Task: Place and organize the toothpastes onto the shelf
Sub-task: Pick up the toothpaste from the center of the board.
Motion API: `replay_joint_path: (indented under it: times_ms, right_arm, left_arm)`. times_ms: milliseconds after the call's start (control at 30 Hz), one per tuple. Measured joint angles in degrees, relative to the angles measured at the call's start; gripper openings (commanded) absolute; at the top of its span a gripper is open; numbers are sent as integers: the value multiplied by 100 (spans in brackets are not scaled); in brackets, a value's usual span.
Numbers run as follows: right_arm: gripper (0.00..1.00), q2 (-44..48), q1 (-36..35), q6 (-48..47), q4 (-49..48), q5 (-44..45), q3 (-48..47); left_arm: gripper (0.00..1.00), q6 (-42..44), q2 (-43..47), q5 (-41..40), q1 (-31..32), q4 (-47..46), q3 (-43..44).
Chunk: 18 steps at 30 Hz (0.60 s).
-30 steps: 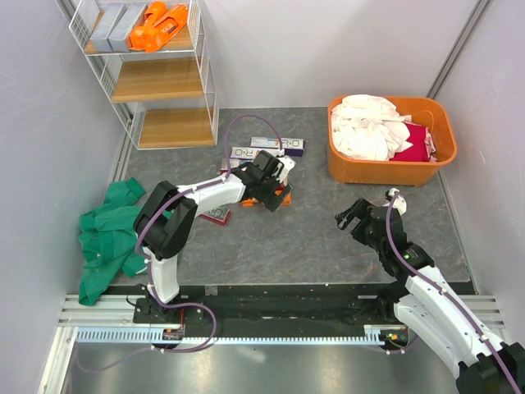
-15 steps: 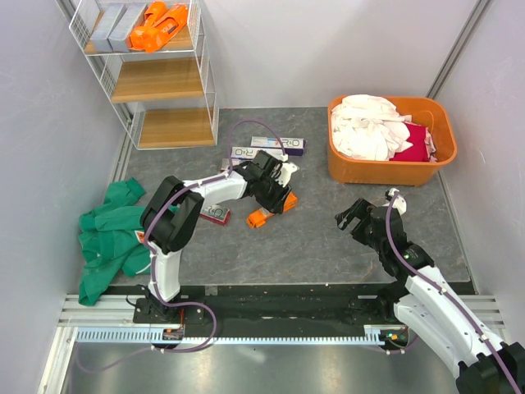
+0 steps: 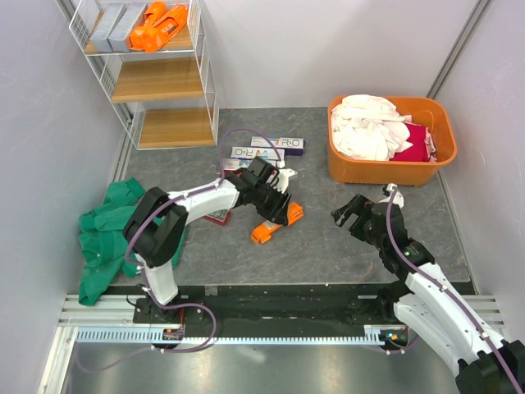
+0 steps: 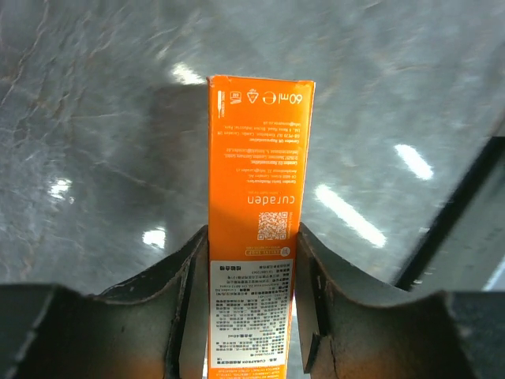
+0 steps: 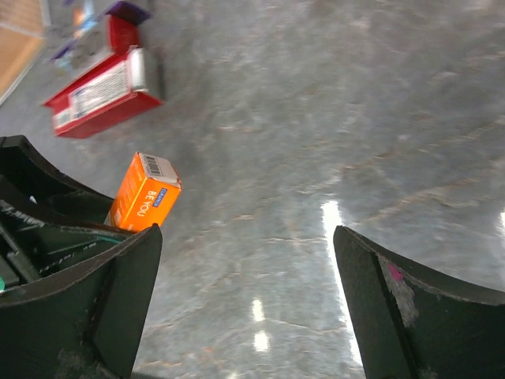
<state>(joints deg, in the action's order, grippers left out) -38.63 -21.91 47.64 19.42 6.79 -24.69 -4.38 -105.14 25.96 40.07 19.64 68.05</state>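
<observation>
Where the left arm reaches out over the grey bench (image 3: 328, 246), the left end effector (image 4: 252, 233) is narrowed onto one orange toothpaste carton (image 4: 256, 158). Both fingers (image 4: 189, 268) press its long sides. The carton runs straight out beyond the fingertips, printed face toward the wrist camera.

From above, that carton (image 3: 271, 226) lies near mid-bench, its free end angled toward the near edge. Whether it rests on the surface or hangs just off it, cannot tell.

Right end effector (image 3: 349, 215): jaws spread wide, nothing between them, hovering right of the held carton and apart from it. Its wrist view shows the orange carton's end (image 5: 144, 193) and a red carton (image 5: 102, 87) lying flat beyond.

Loose on the bench: white/purple cartons (image 3: 267, 148) behind the left wrist, and the red carton (image 3: 217, 215) beside the forearm.

Shelf (image 3: 156, 80) at far left. Top tier carries silver-grey cartons (image 3: 111, 25) and orange cartons (image 3: 156, 25). The two lower boards show bare wood.
</observation>
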Motion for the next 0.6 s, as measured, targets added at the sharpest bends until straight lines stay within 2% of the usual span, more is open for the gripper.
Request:
replay_joint_path:
  times_ms: [233, 433, 600]
  right_arm:
    - [98, -291, 2, 334, -748, -863, -44]
    - [94, -627, 0, 721, -1464, -1582, -44]
    - [92, -802, 0, 938, -1843, -1906, -44]
  left_arm:
    - [45, -282, 892, -273, 649, -37, -4]
    - [45, -402, 951, -616, 1121, 42, -2]
    - [45, -479, 955, -914, 1270, 79, 15]
